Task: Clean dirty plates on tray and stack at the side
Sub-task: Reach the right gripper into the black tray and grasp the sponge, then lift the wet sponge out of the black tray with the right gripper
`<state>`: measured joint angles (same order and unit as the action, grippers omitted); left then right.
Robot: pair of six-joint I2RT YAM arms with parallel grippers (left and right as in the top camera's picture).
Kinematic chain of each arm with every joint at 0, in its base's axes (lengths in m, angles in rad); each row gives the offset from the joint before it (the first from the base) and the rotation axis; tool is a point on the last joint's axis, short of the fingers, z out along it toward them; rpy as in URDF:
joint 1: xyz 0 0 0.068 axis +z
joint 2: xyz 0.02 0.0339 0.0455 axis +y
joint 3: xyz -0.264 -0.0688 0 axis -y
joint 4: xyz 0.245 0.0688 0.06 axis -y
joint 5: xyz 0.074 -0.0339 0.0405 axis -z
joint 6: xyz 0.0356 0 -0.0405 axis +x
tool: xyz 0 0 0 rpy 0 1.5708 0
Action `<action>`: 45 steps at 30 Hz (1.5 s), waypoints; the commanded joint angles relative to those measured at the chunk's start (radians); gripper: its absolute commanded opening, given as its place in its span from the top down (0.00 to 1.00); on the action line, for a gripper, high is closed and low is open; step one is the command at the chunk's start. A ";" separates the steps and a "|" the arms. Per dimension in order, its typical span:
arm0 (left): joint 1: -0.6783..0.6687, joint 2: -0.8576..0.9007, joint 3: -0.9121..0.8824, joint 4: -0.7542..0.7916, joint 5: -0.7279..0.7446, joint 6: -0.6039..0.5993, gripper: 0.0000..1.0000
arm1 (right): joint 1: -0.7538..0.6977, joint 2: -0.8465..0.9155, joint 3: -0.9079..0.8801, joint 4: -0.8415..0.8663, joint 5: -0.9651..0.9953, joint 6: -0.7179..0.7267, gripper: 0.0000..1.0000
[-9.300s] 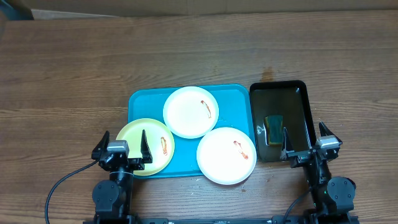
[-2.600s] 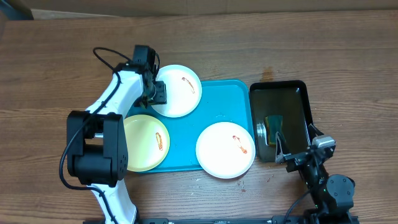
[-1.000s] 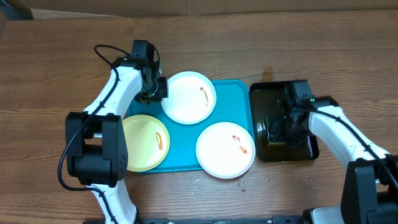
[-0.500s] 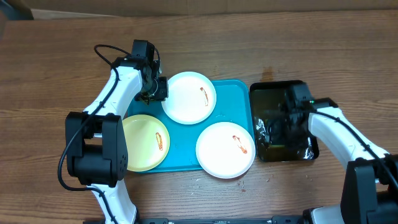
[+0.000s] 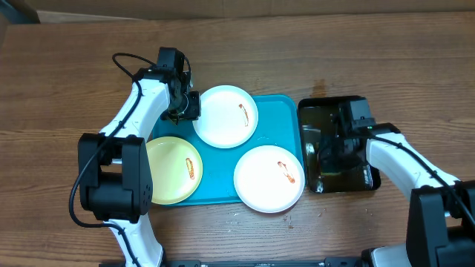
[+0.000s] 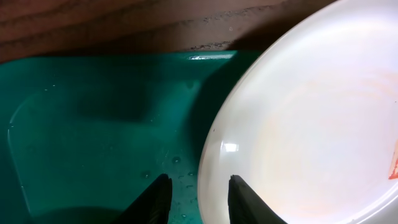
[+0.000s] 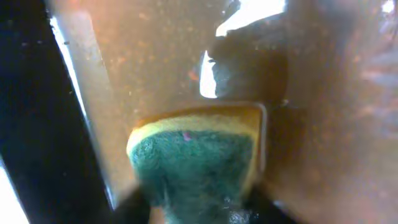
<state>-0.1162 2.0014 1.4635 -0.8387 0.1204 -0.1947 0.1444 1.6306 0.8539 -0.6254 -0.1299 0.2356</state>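
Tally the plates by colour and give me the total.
White plates: 2
Yellow-green plate: 1
Total: 3

Three dirty plates: the far white plate (image 5: 226,116), the near white plate (image 5: 269,179), and one yellow-green plate (image 5: 172,170) at left. Two trays: one turquoise tray (image 5: 219,170), one black tray (image 5: 330,99). One green-and-yellow sponge (image 7: 196,155). Two robot hands: left hand (image 5: 189,106), right hand (image 5: 332,152).
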 commanded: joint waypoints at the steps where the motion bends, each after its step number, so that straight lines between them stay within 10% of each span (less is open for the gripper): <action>1: -0.002 -0.001 0.019 0.001 0.007 0.016 0.67 | -0.003 0.003 -0.005 0.044 0.002 0.005 0.96; 3: -0.002 -0.001 0.019 0.002 0.007 0.015 0.67 | -0.003 0.003 -0.005 0.058 0.006 0.005 0.89; 4: -0.002 -0.001 0.019 0.002 0.007 0.015 0.66 | -0.003 0.003 -0.005 0.061 0.005 0.005 0.49; 5: -0.002 -0.001 0.019 0.002 0.007 0.015 0.65 | -0.003 0.003 -0.005 0.060 0.005 0.005 0.32; 7: -0.002 -0.001 0.019 0.002 0.007 0.015 0.64 | -0.003 0.003 -0.005 0.045 0.005 0.005 0.27; 11: -0.002 -0.001 0.016 0.002 0.007 0.015 0.64 | -0.003 0.003 -0.010 -0.013 0.005 0.039 0.47; 13: -0.002 -0.001 0.011 0.003 0.007 0.015 0.64 | -0.003 0.003 -0.013 -0.027 0.006 0.054 0.93; 14: -0.002 0.000 0.011 0.003 0.007 0.015 0.64 | -0.003 0.003 -0.013 -0.027 0.006 0.054 0.96; 31: -0.003 0.021 -0.011 0.051 0.001 0.007 0.63 | -0.004 -0.023 0.219 -0.350 0.022 0.013 0.96; 37: -0.003 0.024 -0.017 0.072 0.003 -0.002 0.90 | -0.006 -0.023 0.265 -0.410 0.024 -0.054 0.96; 45: -0.012 0.024 -0.026 0.066 0.003 -0.012 0.76 | -0.009 -0.066 0.546 -0.677 0.024 -0.052 0.96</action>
<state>-0.1173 2.0014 1.4582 -0.7715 0.1200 -0.2077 0.1425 1.6180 1.3170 -1.2633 -0.1123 0.1959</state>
